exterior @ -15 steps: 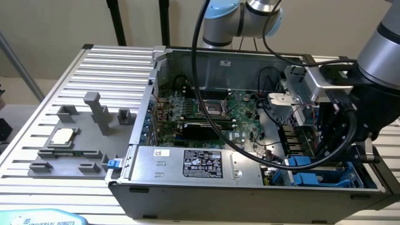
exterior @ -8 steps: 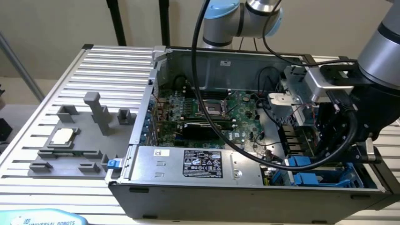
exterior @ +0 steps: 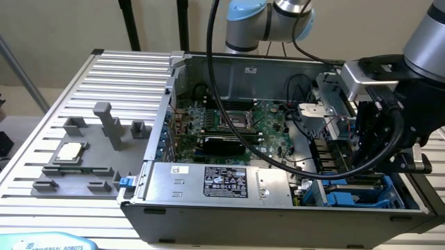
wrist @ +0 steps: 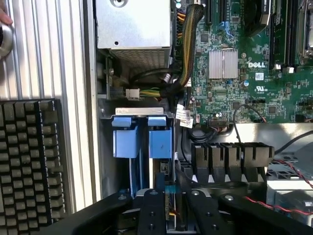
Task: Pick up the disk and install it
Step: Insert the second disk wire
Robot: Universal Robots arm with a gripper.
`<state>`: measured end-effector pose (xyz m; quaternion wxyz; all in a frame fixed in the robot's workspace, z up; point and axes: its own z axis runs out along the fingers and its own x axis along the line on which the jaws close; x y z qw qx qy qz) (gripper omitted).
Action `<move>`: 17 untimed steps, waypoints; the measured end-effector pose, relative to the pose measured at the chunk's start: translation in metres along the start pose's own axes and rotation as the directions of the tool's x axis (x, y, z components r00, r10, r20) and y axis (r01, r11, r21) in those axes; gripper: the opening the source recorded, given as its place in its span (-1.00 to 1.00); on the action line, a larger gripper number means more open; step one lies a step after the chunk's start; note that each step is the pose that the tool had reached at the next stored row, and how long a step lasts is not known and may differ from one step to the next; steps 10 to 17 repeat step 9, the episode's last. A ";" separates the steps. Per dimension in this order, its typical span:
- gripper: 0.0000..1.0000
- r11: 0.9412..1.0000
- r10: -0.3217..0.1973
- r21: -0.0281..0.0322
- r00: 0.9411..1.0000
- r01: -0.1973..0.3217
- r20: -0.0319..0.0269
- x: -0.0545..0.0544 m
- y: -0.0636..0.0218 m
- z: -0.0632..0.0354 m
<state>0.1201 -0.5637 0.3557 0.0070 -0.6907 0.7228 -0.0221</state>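
The black 2-fingered gripper (wrist: 166,205) hangs low inside the open grey steel computer case (exterior: 230,216), at its near corner on the exterior view's right. Its jaws stand slightly apart around a thin edge, probably the top of the blue-framed metal disk (wrist: 167,188), though whether they actually grip it cannot be told. The disk seems to stand on edge in the blue plastic drive bay (exterior: 361,195), beside 2 blue carrier tabs (wrist: 142,137).

The risk I see is the disk sitting crooked or half-seated in the bay, so a careless lift could drag it out or snag the black cable (exterior: 278,159) looping across the case.

The case also holds the green motherboard (exterior: 230,125) and the grey power-supply box (exterior: 215,182).
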 end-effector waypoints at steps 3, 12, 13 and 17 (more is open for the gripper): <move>-0.51 1.000 0.000 0.004 1.000 0.000 0.002 0.000 0.0014 -0.0002; -0.51 1.000 0.000 0.004 1.000 0.000 0.002 0.000 0.0014 -0.0002; -0.51 1.000 0.000 0.004 1.000 0.000 0.002 0.000 0.0014 -0.0002; -0.51 1.000 0.000 0.004 1.000 0.000 0.002 0.000 0.0014 -0.0002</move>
